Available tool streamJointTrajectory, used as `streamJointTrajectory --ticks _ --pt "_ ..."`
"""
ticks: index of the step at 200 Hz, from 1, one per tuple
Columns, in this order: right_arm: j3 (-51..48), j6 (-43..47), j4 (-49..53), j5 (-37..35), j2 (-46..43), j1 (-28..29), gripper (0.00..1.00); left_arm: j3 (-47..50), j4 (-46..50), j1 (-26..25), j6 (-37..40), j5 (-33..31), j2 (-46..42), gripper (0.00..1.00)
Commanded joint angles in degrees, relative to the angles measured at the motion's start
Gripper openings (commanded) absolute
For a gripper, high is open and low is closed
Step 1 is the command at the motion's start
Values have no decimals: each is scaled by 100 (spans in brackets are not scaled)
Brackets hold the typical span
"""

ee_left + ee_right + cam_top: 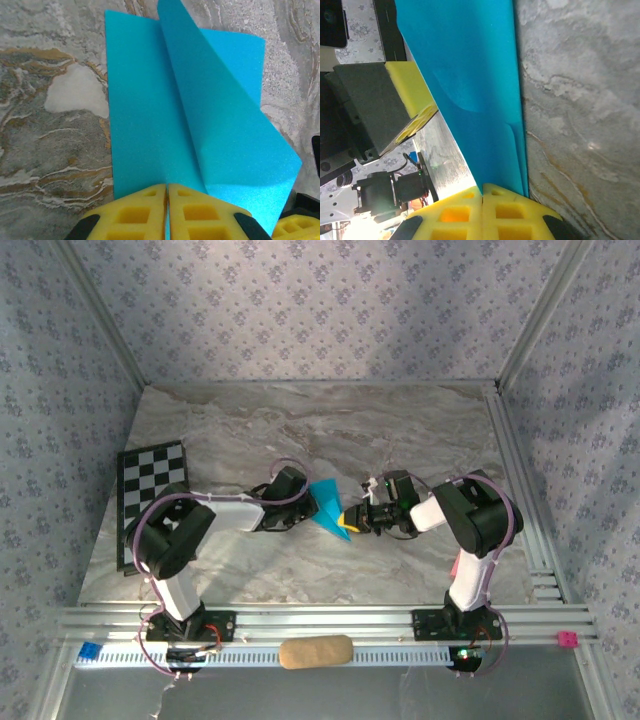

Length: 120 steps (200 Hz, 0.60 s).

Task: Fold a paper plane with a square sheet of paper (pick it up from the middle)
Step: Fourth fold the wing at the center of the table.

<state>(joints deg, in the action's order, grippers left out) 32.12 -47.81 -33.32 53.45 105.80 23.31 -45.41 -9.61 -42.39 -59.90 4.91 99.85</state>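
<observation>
Overhead view of a marble table with two robot arms bolted at its near edge. On the metal rail in front of the arm bases lie three things: one tan oblong block in the middle, one small blue piece at the far left and one small pink piece at the far right.

Beyond the bases, both arms bend inward and meet near the table's centre. Between them is one sheet of paper, bright turquoise, creased down its length, with one flap curling up and over.

The left gripper has its two yellow fingers pressed together, their tips down on the flat part of the sheet beside the flap. The right gripper also has its two yellow fingers closed tight, with the sheet's edge running down into the seam between them, so it appears pinched there.

Farther back on the left lies one black-and-white checkered board, flat on the table. Patterned wallpaper lines the walls behind.
</observation>
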Motion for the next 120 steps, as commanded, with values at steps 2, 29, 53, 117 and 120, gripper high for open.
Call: streamJointTrajectory --ticks 2,29,53,117,120 --pt "-175 -122 608 -713 165 77 0 43 442 -102 -84 -101 35 11" --pt "-167 -132 645 -751 108 107 0 85 565 -162 -186 -253 -35 10" --pt "-214 -225 601 -751 -18 121 0 115 655 -191 -250 -379 -110 10" --pt "-88 -67 915 -712 -62 138 0 159 700 -225 -224 -447 -186 10" --pt "-67 -44 960 -705 -42 139 0 163 685 -226 -216 -440 -178 10"
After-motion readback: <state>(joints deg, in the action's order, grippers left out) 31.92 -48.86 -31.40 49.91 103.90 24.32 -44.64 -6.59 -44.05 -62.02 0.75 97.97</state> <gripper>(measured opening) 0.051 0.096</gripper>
